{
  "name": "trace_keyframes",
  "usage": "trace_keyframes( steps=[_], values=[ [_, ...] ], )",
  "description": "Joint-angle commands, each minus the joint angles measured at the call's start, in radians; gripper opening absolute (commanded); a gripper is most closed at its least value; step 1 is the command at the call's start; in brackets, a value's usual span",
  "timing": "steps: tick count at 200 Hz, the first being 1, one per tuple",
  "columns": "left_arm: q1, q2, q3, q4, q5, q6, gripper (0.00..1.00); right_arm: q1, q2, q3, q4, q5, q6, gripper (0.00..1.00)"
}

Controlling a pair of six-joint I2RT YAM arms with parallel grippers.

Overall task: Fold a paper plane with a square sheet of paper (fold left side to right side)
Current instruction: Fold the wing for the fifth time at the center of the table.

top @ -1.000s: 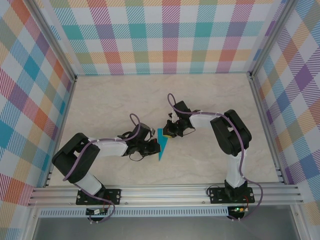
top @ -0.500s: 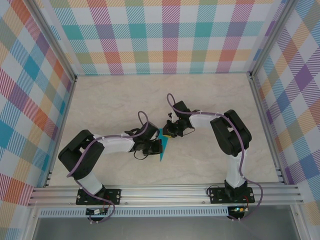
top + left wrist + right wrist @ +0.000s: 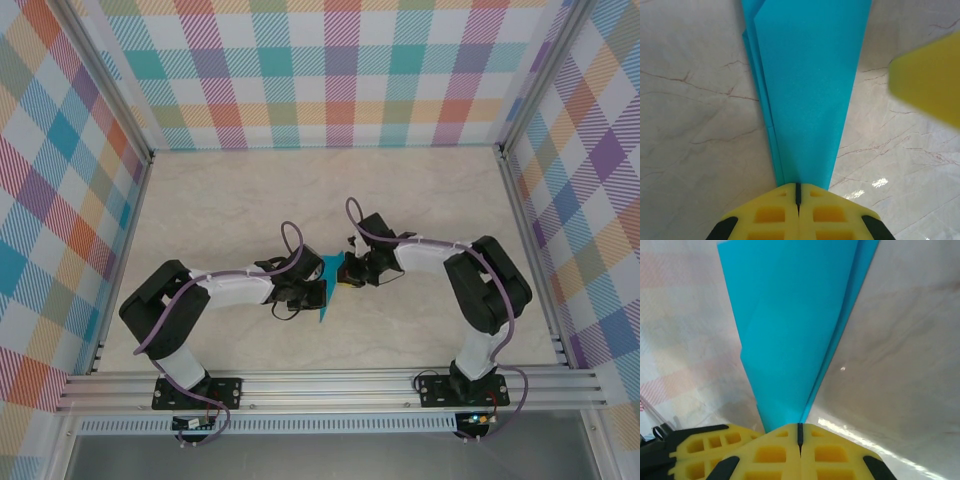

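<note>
The paper plane (image 3: 326, 287) lies on the table as a slim teal dart, wide end far, point near. My left gripper (image 3: 312, 293) is shut, its tips resting on the narrow end of the paper plane (image 3: 805, 90), which spreads flat away from the left gripper (image 3: 798, 186). My right gripper (image 3: 347, 271) is shut at the plane's wide upper part. In the right wrist view the top layer of the paper plane (image 3: 790, 325) stands slightly raised over a darker lower layer and runs into the right gripper (image 3: 800, 426).
The marble-patterned table (image 3: 420, 200) is bordered by plaid walls (image 3: 330, 70) and a metal rail (image 3: 330, 385) at the near edge. A blurred right finger (image 3: 932, 85) shows in the left wrist view. The left fingers (image 3: 705, 447) sit close beside the right gripper.
The right arm has swung its elbow outward to the right, and its gripper shifted slightly right and nearer. The left gripper has turned a little on the plane, which has barely moved.
</note>
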Motion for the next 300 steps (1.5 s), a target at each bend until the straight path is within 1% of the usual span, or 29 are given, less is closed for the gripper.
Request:
trace_keyframes(
  steps=[1, 60, 122, 242, 300],
  values=[
    [-0.007, 0.045, -0.018, -0.143, -0.057, -0.009, 0.0, 0.027, 0.025, 0.001, 0.098, -0.056, 0.043, 0.0],
    [-0.009, 0.046, -0.016, -0.149, -0.065, -0.012, 0.0, 0.048, 0.079, 0.018, 0.095, -0.036, 0.047, 0.0],
    [-0.008, 0.053, -0.021, -0.153, -0.062, -0.016, 0.0, 0.035, 0.111, 0.039, 0.019, 0.105, -0.061, 0.0],
    [-0.009, 0.059, -0.027, -0.152, -0.06, -0.02, 0.0, -0.044, 0.162, 0.126, 0.024, 0.106, -0.122, 0.0],
    [-0.009, 0.056, -0.029, -0.151, -0.058, -0.02, 0.0, -0.12, 0.209, 0.174, 0.024, 0.081, -0.156, 0.0]
  ],
)
